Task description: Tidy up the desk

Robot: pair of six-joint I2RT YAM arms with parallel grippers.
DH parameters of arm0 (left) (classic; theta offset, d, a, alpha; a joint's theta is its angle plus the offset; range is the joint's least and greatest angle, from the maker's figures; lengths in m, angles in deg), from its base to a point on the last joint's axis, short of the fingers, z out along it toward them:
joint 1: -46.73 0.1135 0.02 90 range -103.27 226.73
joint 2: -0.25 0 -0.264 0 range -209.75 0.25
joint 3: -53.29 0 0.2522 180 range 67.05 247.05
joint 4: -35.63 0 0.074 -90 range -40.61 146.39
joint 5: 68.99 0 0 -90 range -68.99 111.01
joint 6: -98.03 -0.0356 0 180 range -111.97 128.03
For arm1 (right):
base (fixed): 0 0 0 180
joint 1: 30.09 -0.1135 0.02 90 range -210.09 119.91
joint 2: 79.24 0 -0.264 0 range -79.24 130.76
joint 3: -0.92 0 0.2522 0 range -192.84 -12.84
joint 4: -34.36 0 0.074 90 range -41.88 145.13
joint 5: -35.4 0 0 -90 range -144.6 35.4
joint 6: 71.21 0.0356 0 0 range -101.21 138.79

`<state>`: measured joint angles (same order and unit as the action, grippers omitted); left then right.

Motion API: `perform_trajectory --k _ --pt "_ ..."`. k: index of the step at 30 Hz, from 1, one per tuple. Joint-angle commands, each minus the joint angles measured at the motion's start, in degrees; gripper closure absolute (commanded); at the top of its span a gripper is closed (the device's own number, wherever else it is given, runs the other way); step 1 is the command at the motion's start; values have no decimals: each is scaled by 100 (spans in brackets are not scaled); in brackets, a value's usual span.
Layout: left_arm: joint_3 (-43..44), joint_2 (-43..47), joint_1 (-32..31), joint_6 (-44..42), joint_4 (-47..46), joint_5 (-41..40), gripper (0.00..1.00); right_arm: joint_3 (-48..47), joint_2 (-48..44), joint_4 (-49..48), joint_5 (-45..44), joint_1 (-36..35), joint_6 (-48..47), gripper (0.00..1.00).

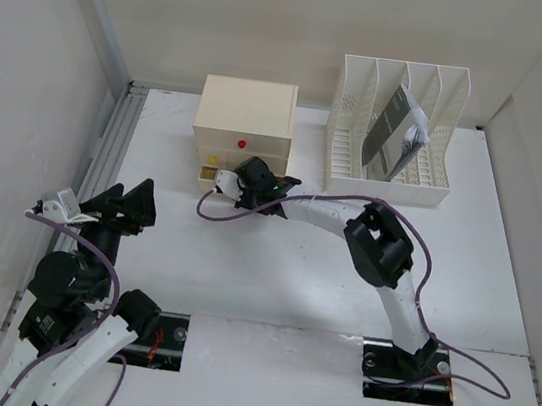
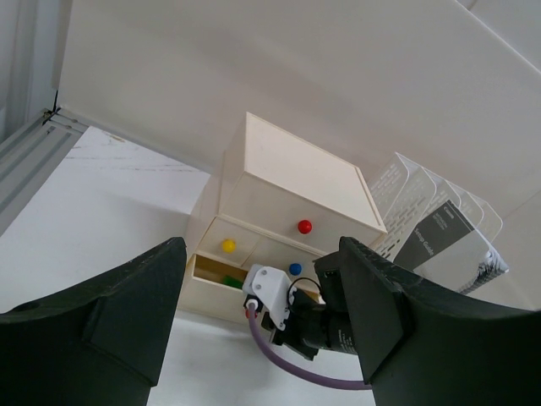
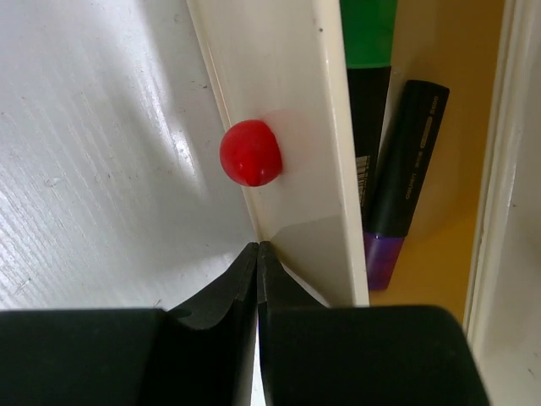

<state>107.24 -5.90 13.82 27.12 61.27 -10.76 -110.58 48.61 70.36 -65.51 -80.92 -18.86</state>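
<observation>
top view: the white desk (image 1: 270, 284) spreads under both arms. the right gripper (image 1: 243, 187) sits at the drawer box (image 1: 247, 109) front, and the left gripper (image 1: 129, 205) is near the rail (image 1: 107, 150).
left wrist: its fingers (image 2: 127, 321) stand spread, holding nothing.
right wrist: fingertips (image 3: 211, 304) pressed together just below a red knob (image 3: 251, 153).

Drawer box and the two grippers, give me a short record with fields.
drawer box: beige, at the back of the desk; bottom drawer pulled out
drawer contents: green-capped marker, dark marker with purple end
right gripper: shut, holding nothing, tips at that drawer's front near its red knob
left gripper: open, empty, apart from the box
file rack: right of the box, dark booklet in one slot
</observation>
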Motion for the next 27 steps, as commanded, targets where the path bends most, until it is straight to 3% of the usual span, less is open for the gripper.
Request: perform_trajectory --k 1,14,27 --pt "7 -44 -5 -46 -212 4 30 -88 -322 -1344 -1219 187 -94 92" --pt "7 -44 -5 -46 -212 4 30 -62 -718 -1275 353 187 -94 93" --pt "7 -44 -5 -46 -212 4 30 -712 -253 -1275 494 187 223 93"
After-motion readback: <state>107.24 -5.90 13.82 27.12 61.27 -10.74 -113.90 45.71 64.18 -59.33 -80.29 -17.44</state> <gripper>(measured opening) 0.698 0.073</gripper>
